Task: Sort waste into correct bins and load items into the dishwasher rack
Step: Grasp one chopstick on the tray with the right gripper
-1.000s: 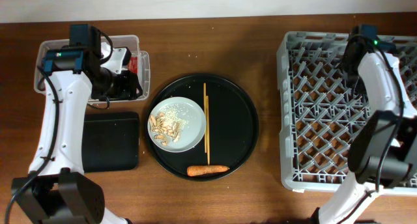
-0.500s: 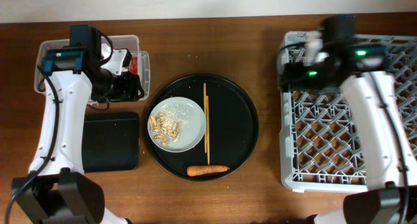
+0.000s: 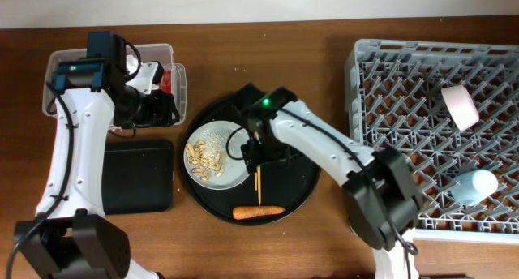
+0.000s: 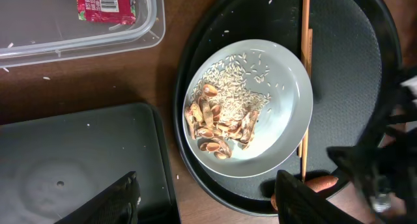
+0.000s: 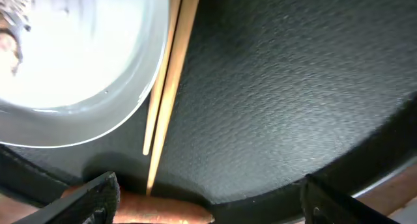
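A pale grey plate (image 3: 217,155) with nut shells (image 4: 212,123) and rice crumbs lies on the round black tray (image 3: 296,149). Two chopsticks (image 3: 257,125) lie beside the plate, and an orange carrot (image 3: 259,212) rests near the tray's front rim. My right gripper (image 3: 254,156) hovers open over the chopsticks' near ends (image 5: 169,74), with the carrot (image 5: 163,208) just ahead of its fingertips. My left gripper (image 3: 158,109) stands open by the clear tub (image 3: 113,56), which holds a red wrapper (image 4: 104,4). A white bowl (image 3: 460,103) and a light-blue cup (image 3: 474,186) lie in the dishwasher rack (image 3: 389,149).
A shallow black rectangular tray (image 3: 138,175) sits in front of the clear tub, left of the round tray. Bare wood separates the round tray from the rack. A few crumbs dot the table near the tub.
My right arm has swung from the rack leftwards to the round black tray, and its jaws have opened. The bowl and cup now show in the rack. The left arm has stayed put.
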